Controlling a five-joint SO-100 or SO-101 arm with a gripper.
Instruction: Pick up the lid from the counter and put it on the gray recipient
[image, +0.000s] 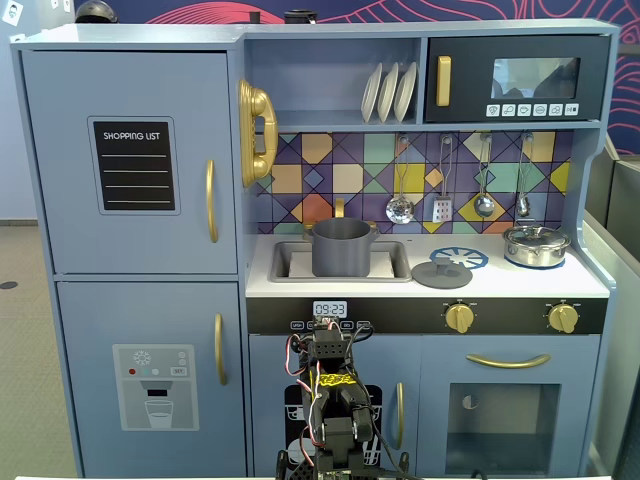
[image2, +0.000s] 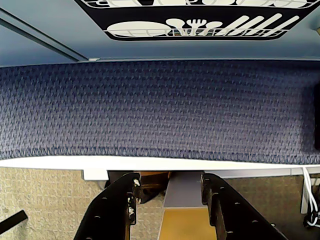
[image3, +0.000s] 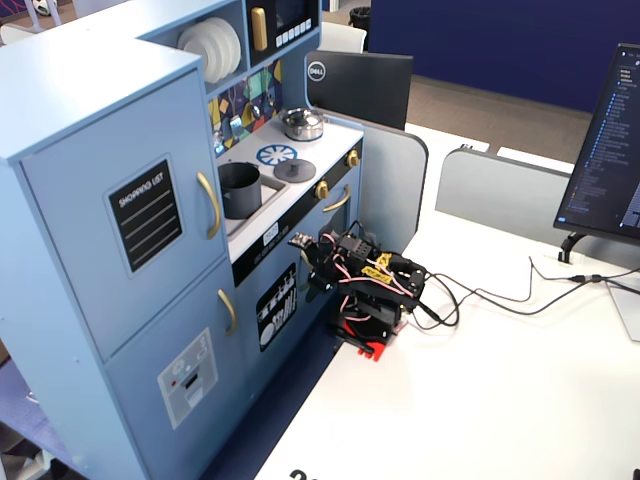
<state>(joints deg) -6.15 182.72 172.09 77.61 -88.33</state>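
Note:
The lid (image: 441, 273), a flat dark gray disc with a small knob, lies on the toy kitchen counter to the right of the sink; it also shows in the other fixed view (image3: 294, 170). The gray recipient (image: 341, 247), a matte dark gray pot, stands in the sink (image: 290, 264) and shows from the side too (image3: 240, 190). My arm (image: 330, 400) is folded low on the white table in front of the kitchen, well below the counter. My gripper (image2: 168, 185) is open and empty, with the jaws apart over the table edge and blue carpet.
A shiny steel pot (image: 536, 244) stands at the counter's right end, behind a blue-and-white burner pattern (image: 459, 257). Utensils hang on the back wall (image: 440, 195). Cables (image3: 500, 295) run from the arm across the white table toward a monitor (image3: 610, 150).

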